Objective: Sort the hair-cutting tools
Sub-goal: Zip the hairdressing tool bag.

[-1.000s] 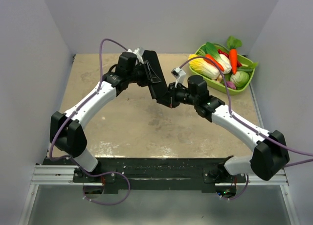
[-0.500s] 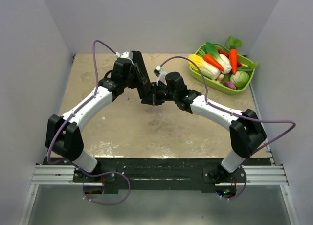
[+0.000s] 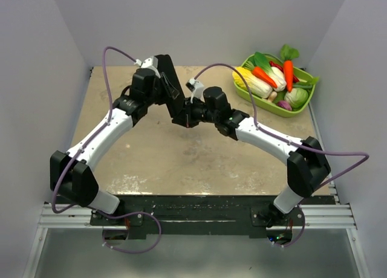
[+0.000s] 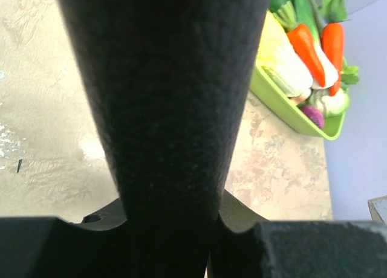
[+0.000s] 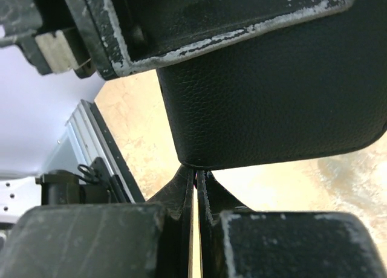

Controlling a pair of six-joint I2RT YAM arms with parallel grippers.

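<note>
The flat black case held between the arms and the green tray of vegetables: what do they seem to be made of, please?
The flat black rectangular case: probably leather or faux leather, matte; a fine pebbled grain shows close up. The shallow green tray: likely moulded plastic, judging by its smooth, evenly coloured walls.

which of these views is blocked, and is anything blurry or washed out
Top external view: sharp and evenly lit, with only soft shadows on the table. Left wrist view: the black case fills the middle, its grain slightly soft, while the green tray at right is clear. Right wrist view: the case blocks the upper half, and the table below it looks overexposed.
</note>
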